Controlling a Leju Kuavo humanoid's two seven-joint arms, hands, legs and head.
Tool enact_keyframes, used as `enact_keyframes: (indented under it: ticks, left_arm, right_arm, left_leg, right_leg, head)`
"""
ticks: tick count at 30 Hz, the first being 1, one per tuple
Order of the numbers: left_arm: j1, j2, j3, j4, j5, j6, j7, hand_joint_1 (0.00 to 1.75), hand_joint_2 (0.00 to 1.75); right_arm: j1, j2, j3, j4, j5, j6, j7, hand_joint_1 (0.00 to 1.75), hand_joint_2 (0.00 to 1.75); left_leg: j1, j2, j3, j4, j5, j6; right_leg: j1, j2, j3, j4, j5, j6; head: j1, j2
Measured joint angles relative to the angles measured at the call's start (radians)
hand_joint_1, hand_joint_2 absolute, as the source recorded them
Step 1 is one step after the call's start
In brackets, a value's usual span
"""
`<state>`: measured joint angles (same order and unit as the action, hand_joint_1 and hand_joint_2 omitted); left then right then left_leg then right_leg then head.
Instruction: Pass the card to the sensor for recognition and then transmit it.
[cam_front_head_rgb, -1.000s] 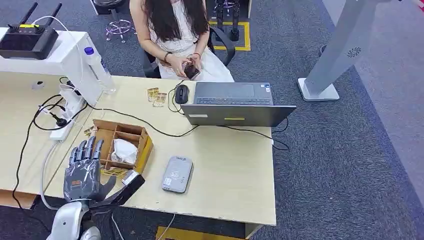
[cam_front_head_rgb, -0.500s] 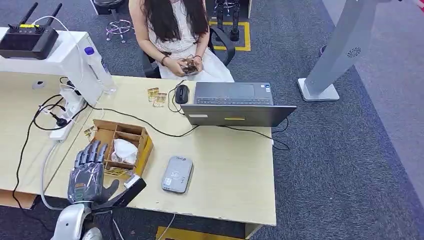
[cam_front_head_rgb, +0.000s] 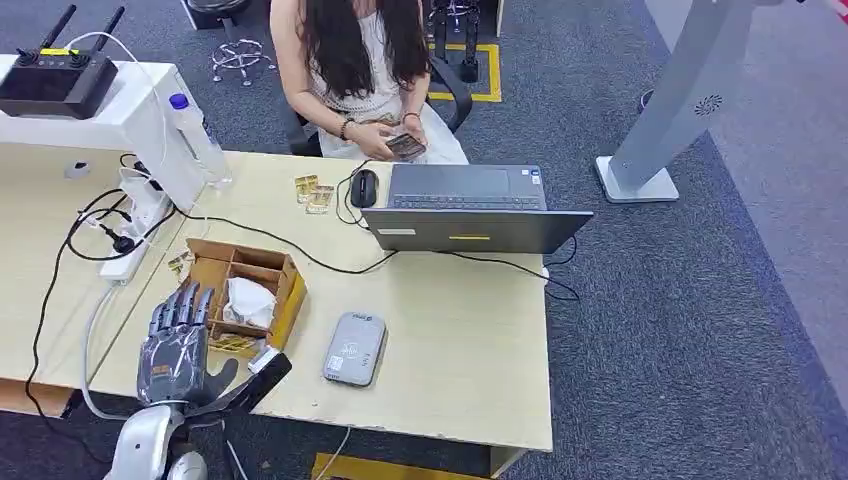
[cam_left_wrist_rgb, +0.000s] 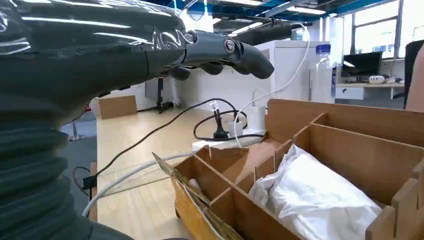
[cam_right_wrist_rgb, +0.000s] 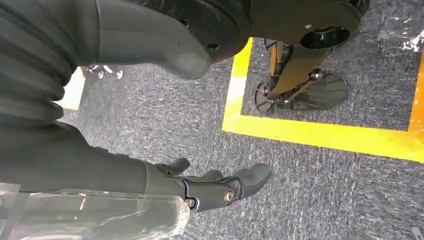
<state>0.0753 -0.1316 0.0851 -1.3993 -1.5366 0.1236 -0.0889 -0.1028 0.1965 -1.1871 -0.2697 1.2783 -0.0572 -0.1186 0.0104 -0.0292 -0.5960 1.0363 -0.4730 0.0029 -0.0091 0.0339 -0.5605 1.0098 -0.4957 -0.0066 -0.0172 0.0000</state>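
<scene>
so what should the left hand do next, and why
Probably lower toward the near edge of the box and close on a card. The left hand hovers open beside the box, fingers spread and holding nothing, while yellowish cards lie at the box's near side. The sensor sits bare on the table to the right, so nothing can be scanned until a card is picked.

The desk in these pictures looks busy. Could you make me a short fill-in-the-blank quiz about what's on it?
1. The grey card reader lies flat on the ____, right of the wooden box.
2. The crumpled white thing sits inside the ____.
3. The left hand hovers with fingers spread, holding ____.
4. The seated person holds a ____.

Missing words: desk; wooden box; nothing; phone
</scene>
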Motion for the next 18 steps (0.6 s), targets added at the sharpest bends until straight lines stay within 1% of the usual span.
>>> enact_keyframes:
  ticks: [7, 18]
  left_arm:
    - [-0.022, 0.000, 0.002, 0.029, 0.000, 0.010, 0.001, 0.00, 1.75]
    - [-0.059, 0.001, 0.002, 0.069, 0.000, 0.023, 0.021, 0.00, 1.75]
  right_arm:
    - [0.000, 0.000, 0.003, 0.000, 0.003, 0.000, 0.000, 0.00, 1.75]
    - [0.000, 0.000, 0.015, 0.000, 0.020, 0.001, 0.003, 0.00, 1.75]
  left_leg:
    - [0.000, 0.000, 0.000, 0.000, 0.000, 0.000]
    - [0.000, 0.000, 0.000, 0.000, 0.000, 0.000]
  right_leg:
    - [0.000, 0.000, 0.000, 0.000, 0.000, 0.000]
    - [0.000, 0.000, 0.000, 0.000, 0.000, 0.000]
  head:
    - [0.000, 0.000]
    - [0.000, 0.000]
